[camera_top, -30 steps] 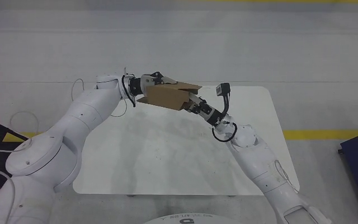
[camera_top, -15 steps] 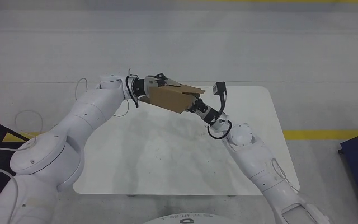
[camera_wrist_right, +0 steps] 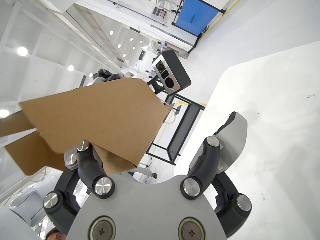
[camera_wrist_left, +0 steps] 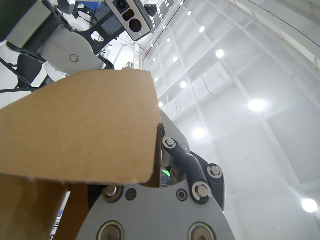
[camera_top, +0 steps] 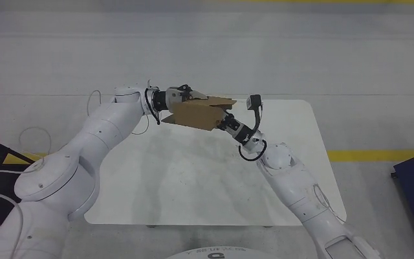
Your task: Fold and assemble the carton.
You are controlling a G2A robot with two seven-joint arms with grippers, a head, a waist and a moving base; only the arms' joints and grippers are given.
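Observation:
A brown cardboard carton [camera_top: 197, 113] hangs in the air over the far edge of the white table [camera_top: 194, 188], partly folded, with loose flaps. My left gripper [camera_top: 180, 97] is shut on its left end; in the left wrist view a carton [camera_wrist_left: 80, 126] panel covers one finger, and the other finger [camera_wrist_left: 175, 148] presses at the panel's edge. My right gripper [camera_top: 222, 120] stands at the carton's right end. In the right wrist view its fingers [camera_wrist_right: 232, 126] are spread wide open, and a carton [camera_wrist_right: 100, 116] flap lies over the other finger.
The table [camera_wrist_right: 275, 101] lies bare below both arms, its far edge just under the carton. A yellow floor line [camera_top: 369, 155] runs past the table's right side. A black metal frame [camera_wrist_right: 180, 126] stands on the floor beyond the table.
The carton has shifted slightly and sits more level. The right arm has drawn a little closer to the carton's right end. The left arm's hold is unchanged.

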